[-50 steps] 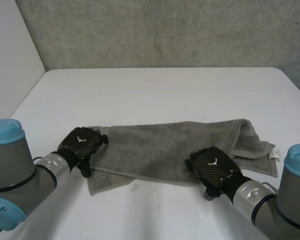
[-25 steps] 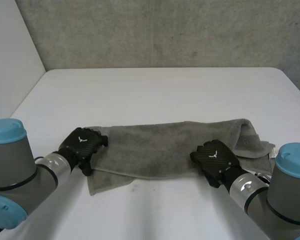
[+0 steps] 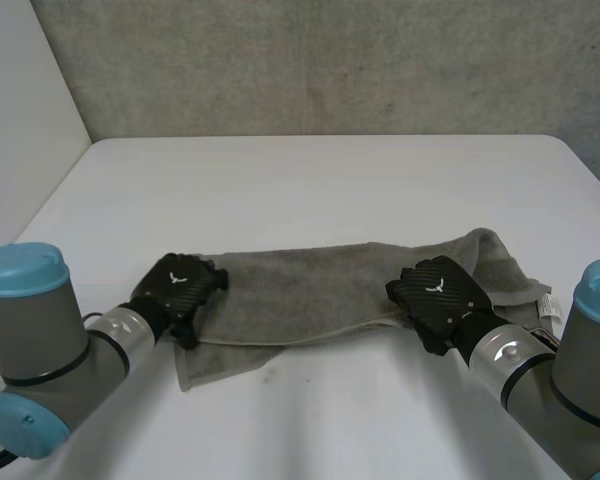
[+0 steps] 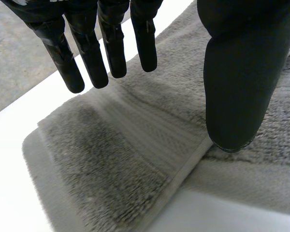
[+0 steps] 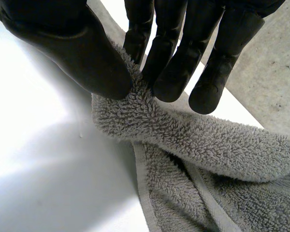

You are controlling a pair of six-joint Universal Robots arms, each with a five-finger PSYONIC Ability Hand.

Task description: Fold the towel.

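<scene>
The terry towel (image 3: 300,290) is soft and limp, so it is best held at an edge. The right robot hand (image 3: 438,292) pinches its near edge; the left robot hand (image 3: 180,287) is spread.

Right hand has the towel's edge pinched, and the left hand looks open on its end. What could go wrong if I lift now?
1. The left hand only rests its thumb on the towel with its fingers straight, so a lift would likely raise one end and skew the fold.
2. The right hand pinches just a thin ridge at the edge, which may slip out.
3. The towel's end beyond the right hand is bunched, and the wrinkles could get folded in.
</scene>
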